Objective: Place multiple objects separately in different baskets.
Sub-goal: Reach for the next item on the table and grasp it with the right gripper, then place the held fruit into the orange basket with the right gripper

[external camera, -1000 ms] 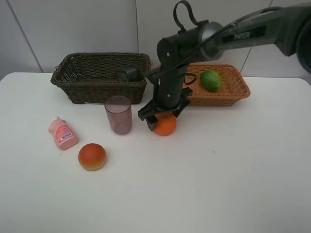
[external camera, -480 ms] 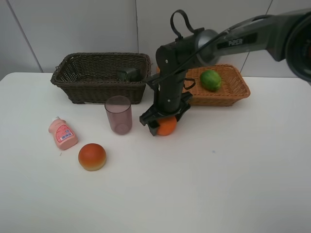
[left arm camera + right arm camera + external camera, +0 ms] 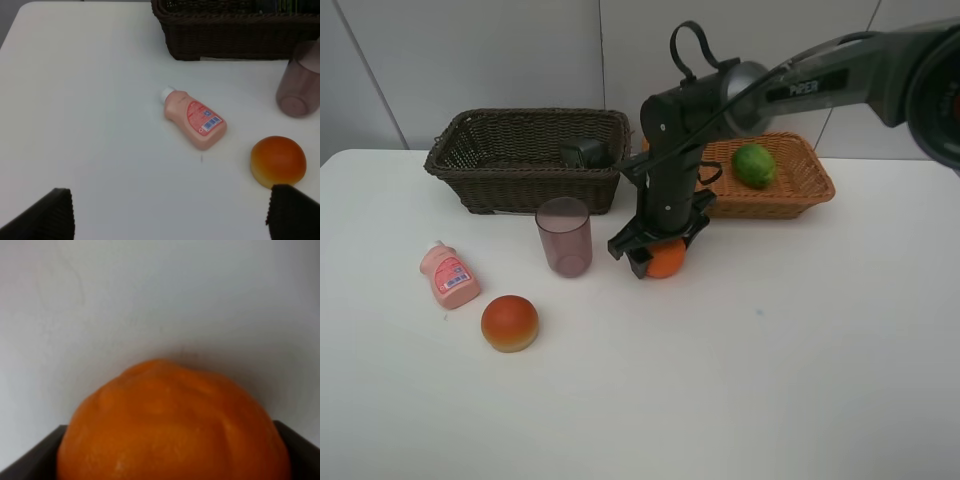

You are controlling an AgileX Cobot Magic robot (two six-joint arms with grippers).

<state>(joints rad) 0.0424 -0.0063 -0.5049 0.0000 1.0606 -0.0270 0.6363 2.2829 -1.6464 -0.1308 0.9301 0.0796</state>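
Looking down, I saw my right gripper (image 3: 660,240) pinching the round, dimpled orange (image 3: 667,263); the left gripper (image 3: 170,212) jaws stood spread.

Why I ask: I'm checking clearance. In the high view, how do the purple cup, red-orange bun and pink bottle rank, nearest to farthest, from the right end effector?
From the right end effector, over the orange:
1. Purple cup, nearest, just toward the view's left.
2. Red-orange bun, farther left, nearer the camera.
3. Pink bottle, farthest, far left.
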